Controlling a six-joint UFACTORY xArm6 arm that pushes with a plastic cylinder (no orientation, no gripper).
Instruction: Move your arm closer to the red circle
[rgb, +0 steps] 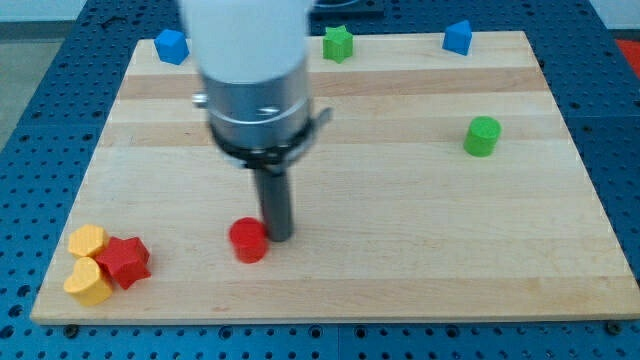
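Note:
The red circle is a small red cylinder lying on the wooden board at the view's lower left of centre. My tip is the lower end of the dark rod under the big white and grey arm body. It stands right beside the red circle, on its right side, touching or almost touching it.
A red star and two yellow blocks cluster at the lower left corner. A green cylinder lies at the right. Along the top edge are a blue block, a green star and another blue block.

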